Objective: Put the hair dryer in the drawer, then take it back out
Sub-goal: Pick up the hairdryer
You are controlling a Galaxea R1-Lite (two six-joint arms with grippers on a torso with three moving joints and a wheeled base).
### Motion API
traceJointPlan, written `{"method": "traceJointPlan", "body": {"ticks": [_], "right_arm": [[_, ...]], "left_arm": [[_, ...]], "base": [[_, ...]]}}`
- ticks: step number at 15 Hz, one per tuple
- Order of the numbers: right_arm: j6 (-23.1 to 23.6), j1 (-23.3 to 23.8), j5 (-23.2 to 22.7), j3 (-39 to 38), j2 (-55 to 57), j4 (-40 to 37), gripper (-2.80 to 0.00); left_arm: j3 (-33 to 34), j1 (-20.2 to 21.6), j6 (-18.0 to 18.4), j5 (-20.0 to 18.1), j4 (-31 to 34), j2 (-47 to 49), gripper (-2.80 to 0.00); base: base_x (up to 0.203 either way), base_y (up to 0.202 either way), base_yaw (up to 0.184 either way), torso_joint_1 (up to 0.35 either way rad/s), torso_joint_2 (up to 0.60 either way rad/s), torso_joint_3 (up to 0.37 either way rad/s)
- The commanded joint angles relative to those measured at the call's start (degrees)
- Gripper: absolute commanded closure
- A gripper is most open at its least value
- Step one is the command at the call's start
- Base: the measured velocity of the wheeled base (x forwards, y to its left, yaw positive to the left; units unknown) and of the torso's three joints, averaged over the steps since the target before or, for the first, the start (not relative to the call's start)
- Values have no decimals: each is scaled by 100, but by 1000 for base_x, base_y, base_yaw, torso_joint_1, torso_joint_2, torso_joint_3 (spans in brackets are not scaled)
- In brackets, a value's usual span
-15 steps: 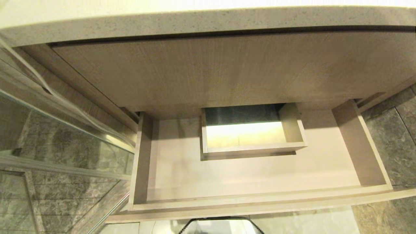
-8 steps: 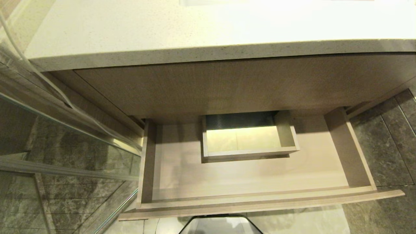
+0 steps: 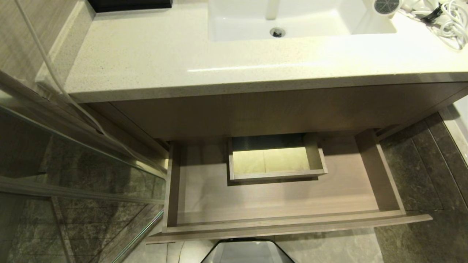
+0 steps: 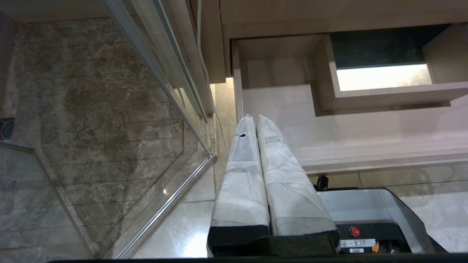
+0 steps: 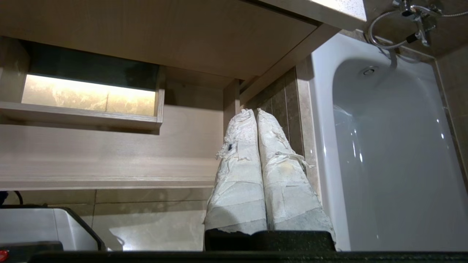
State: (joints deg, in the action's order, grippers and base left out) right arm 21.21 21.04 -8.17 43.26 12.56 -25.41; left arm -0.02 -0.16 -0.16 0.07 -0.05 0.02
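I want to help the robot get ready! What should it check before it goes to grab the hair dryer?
1. Drawer pulled open: ok.
2. Room inside the drawer for the dryer: ok, its floor is bare around the boxed cut-out.
3. Hair dryer found: ok, it lies on the countertop right of the sink, at the head view's top edge.
4. Cord tidy: not ok, it lies in loose loops beside the dryer.
5. Right claw open for grabbing: not ok, it is shut and low by the drawer.
6. Left claw out of the way: ok, shut, low at the drawer's left.
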Motion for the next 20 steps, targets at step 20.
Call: {"method": "traceJointPlan", "body": {"ticks": [20], "right_arm": [[41, 67, -9, -186, -113, -114, 0]], "left_arm": [[11, -2, -2, 1, -4, -2, 0]], "base": [[0, 0, 0, 149, -287, -140]]}}
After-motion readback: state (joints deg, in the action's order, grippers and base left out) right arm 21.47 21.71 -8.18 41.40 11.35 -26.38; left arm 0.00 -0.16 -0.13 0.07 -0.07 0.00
